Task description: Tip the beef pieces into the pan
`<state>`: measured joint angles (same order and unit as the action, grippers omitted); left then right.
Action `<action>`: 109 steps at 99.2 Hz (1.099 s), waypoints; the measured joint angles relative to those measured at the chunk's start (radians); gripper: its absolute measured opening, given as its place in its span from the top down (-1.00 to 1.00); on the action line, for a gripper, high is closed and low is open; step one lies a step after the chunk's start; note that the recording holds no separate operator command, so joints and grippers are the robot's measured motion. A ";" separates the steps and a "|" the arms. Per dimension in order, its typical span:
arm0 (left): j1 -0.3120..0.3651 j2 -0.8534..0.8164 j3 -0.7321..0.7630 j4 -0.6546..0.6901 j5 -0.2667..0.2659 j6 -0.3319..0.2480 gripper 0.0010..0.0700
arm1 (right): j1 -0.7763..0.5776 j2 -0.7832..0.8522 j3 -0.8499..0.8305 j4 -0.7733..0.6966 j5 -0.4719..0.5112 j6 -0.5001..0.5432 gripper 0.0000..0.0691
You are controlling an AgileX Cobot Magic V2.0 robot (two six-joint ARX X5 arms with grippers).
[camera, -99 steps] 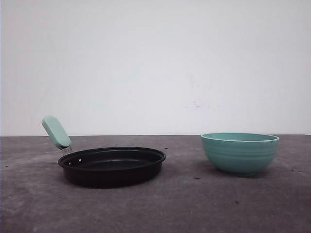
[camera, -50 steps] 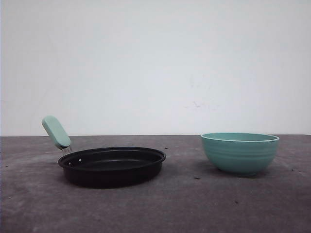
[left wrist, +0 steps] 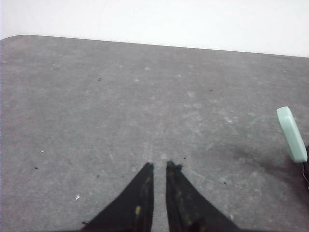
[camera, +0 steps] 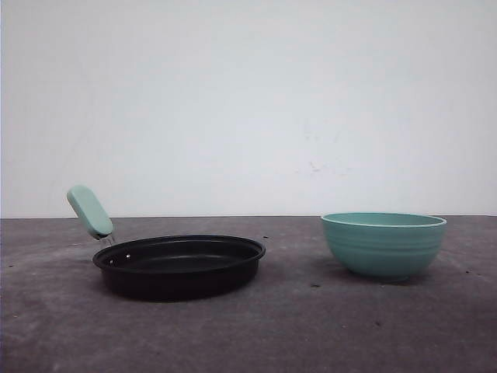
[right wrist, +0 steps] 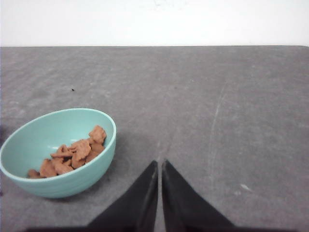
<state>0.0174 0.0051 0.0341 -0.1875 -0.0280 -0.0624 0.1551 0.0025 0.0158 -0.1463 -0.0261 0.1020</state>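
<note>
From my front camera the teal bowl (camera: pixel 383 245) hid its contents behind its wall. On the left wrist feed the pan (left wrist: pixel 305 170) was cut off at the frame edge past its mint-green handle (left wrist: pixel 291 134). Both grippers' bases ran off their frames.

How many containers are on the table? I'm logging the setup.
2: the pan sits to the left, and the teal bowl, holding the beef pieces, to the right.

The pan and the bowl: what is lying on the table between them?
Nothing but bare grey table with a few dark specks, as the front view shows, between the pan and the bowl.
</note>
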 joint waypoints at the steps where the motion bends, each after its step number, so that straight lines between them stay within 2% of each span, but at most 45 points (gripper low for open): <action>1: 0.000 0.000 0.000 0.000 0.000 0.000 0.97 | 0.000 0.000 0.000 0.005 0.000 0.000 0.96; 16: 0.000 0.000 -0.001 0.004 0.005 -0.009 0.97 | 0.000 0.000 0.000 0.061 0.000 0.036 0.96; 26: 0.000 0.000 -0.001 0.004 0.006 -0.074 0.97 | 0.000 0.000 0.000 0.061 -0.019 0.097 0.96; 34: 0.000 0.000 -0.001 0.004 0.006 -0.156 0.97 | 0.000 0.000 0.000 0.061 -0.037 0.142 0.96; 42: 0.000 0.000 -0.001 0.004 0.011 -0.264 0.97 | 0.000 0.000 0.000 0.064 -0.057 0.173 0.96; 54: 0.000 0.000 -0.001 0.005 0.068 -0.475 0.97 | 0.000 0.000 0.000 0.117 -0.094 0.208 0.96; 60: 0.000 0.000 -0.001 0.006 0.091 -0.531 0.97 | 0.000 0.000 0.000 0.155 -0.115 0.218 0.96; 73: 0.000 0.000 0.000 0.008 0.116 -0.579 0.97 | 0.000 0.000 0.000 0.214 -0.152 0.243 0.96; 88: 0.000 0.000 0.019 0.000 0.200 -0.603 0.97 | 0.000 0.001 0.030 0.183 -0.158 0.267 0.97; 98: 0.000 0.003 0.075 0.002 0.233 -0.612 0.97 | 0.000 0.003 0.113 0.145 -0.158 0.270 0.97; 109: 0.000 0.062 0.203 -0.018 0.236 -0.613 0.97 | 0.000 0.020 0.256 0.069 -0.158 0.270 0.97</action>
<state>0.0174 0.0669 0.2367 -0.2050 0.2081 -0.6758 0.1551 0.0227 0.2722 -0.0776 -0.1837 0.3717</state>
